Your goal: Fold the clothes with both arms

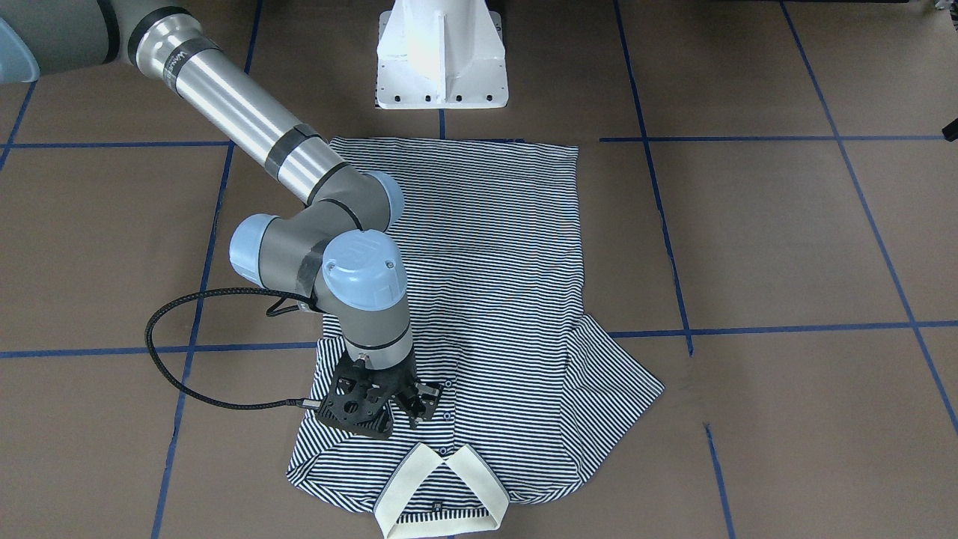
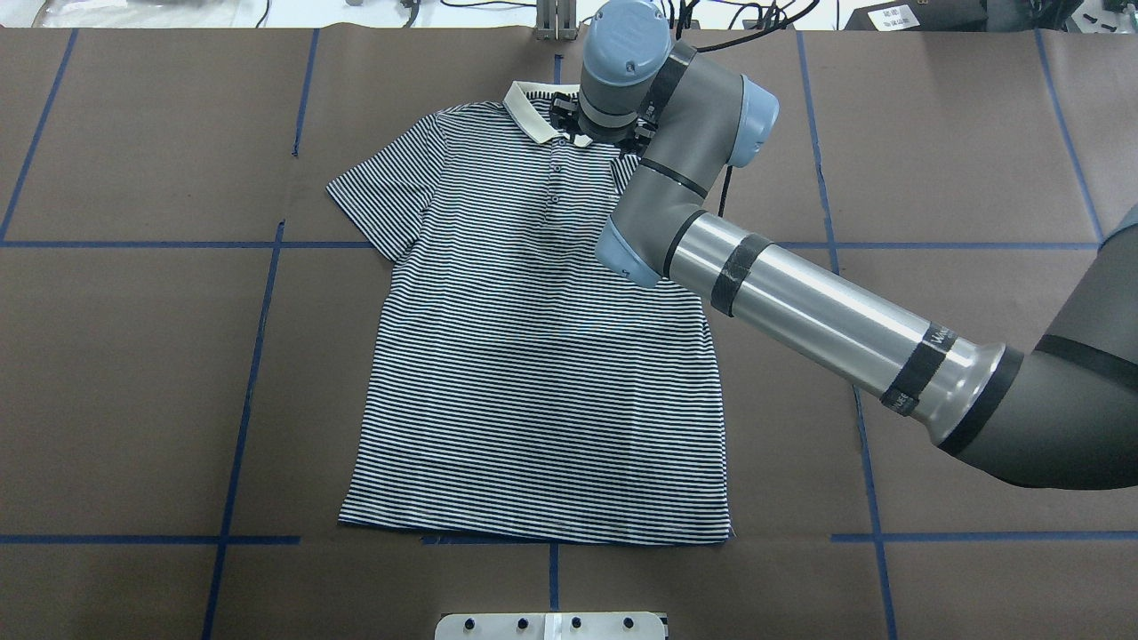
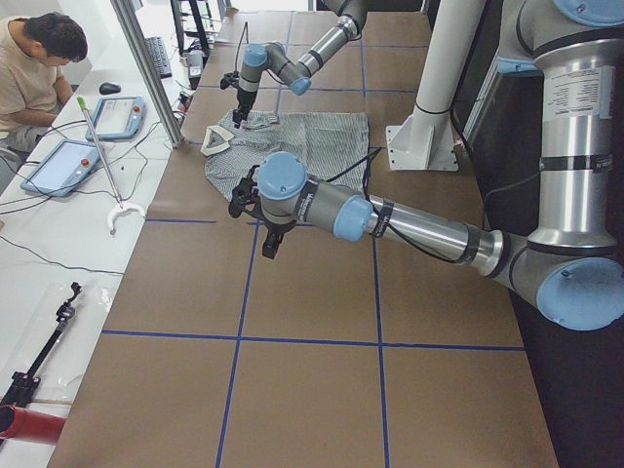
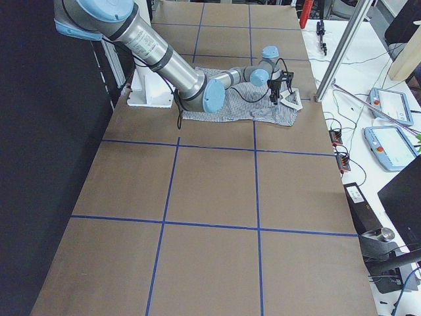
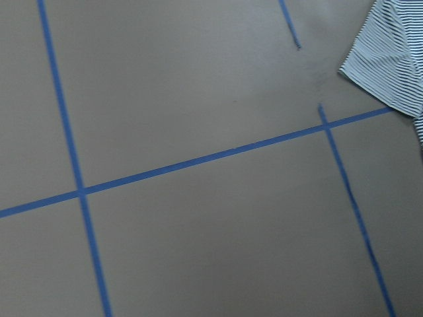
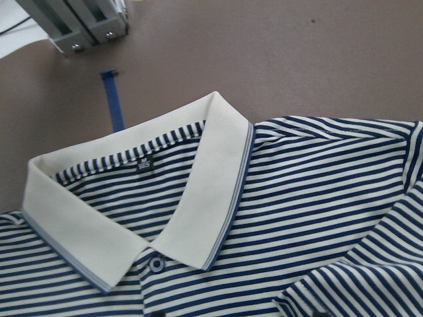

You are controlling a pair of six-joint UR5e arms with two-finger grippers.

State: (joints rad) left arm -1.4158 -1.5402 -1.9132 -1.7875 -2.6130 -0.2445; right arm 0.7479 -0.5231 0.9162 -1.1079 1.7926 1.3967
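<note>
Polo shirt [image 2: 533,356] beneath right gripper [image 1: 383,408]

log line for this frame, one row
shirt: flat, face up, one sleeve spread | right gripper: low over chest near collar, open/shut unclear | left gripper: over bare table, off shirt

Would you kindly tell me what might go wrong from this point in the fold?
1. The right gripper sits low on the polo shirt, beside the placket. A pinch there may snag a button or catch extra layers.
2. The left sleeve lies spread out, while the left gripper hangs over bare table, off the shirt. If the right arm pulls alone, the shirt may drag and skew.
</note>
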